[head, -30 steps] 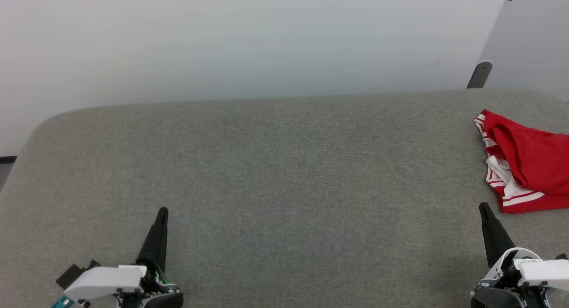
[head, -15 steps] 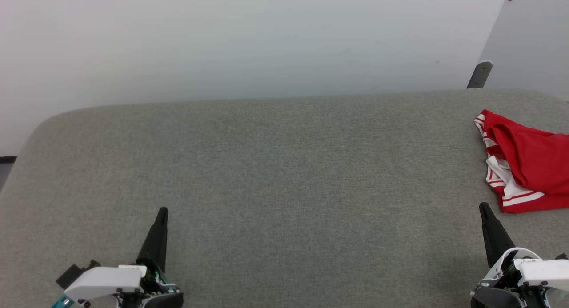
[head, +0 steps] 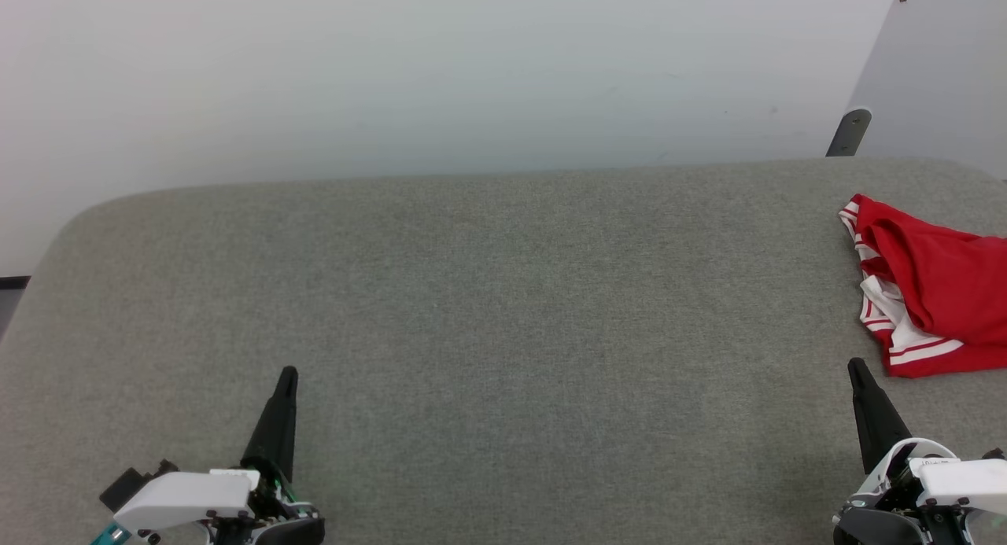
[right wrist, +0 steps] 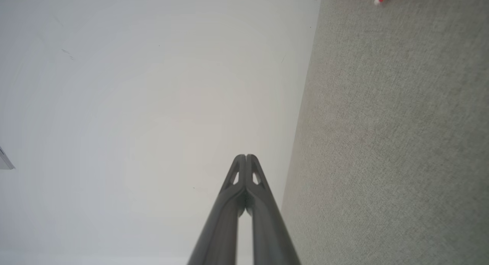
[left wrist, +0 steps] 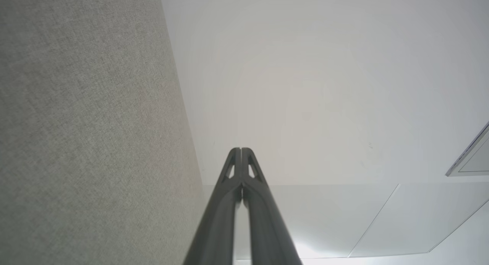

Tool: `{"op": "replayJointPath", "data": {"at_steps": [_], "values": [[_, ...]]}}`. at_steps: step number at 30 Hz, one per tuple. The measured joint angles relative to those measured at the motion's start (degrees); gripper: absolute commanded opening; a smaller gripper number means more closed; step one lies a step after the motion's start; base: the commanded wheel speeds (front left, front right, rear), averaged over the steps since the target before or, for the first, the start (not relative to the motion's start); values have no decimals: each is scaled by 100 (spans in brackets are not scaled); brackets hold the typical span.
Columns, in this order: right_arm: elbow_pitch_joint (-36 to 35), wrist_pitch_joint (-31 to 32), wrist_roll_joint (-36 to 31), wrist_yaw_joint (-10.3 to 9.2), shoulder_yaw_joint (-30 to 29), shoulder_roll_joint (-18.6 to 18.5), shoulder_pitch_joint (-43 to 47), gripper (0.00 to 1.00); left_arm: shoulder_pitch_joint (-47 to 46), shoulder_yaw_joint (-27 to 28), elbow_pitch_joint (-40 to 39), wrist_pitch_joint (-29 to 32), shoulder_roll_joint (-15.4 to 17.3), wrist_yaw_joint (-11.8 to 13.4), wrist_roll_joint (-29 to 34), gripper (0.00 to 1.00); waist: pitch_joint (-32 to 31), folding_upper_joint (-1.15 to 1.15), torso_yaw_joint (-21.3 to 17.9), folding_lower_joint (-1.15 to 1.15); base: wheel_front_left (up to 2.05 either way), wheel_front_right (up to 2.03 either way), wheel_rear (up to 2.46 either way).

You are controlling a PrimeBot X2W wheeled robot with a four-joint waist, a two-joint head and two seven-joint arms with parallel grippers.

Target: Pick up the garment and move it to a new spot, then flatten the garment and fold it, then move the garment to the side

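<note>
Garment [head: 936,293] bunched at the right edge of the surface [head: 503,333], just beyond the right fingers [head: 865,407]; left fingers [head: 275,427] well apart; both pairs closed, empty.

The desk [head: 503,309] is covered in grey woven cloth, matt and finely rough. The garment [head: 936,285] is soft red cloth with a faint sheen. The left tool [head: 287,374] and right tool [head: 854,366] look like dark matt plastic, with smooth white plastic housings behind them. The wall [head: 393,73] is smooth and matt.

Red garment [head: 940,281] (white sleeves, red-white striped trim); grey table [head: 472,309].
</note>
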Motion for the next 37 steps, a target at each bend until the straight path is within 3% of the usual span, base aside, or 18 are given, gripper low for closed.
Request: {"op": "replayJointPath", "data": {"at_steps": [37], "values": [[0, 0, 0, 0, 0, 0, 0, 0, 0, -1, 0, 0, 0, 0, 0, 0, 0, 0, 0, 0, 0, 0, 0]]}}
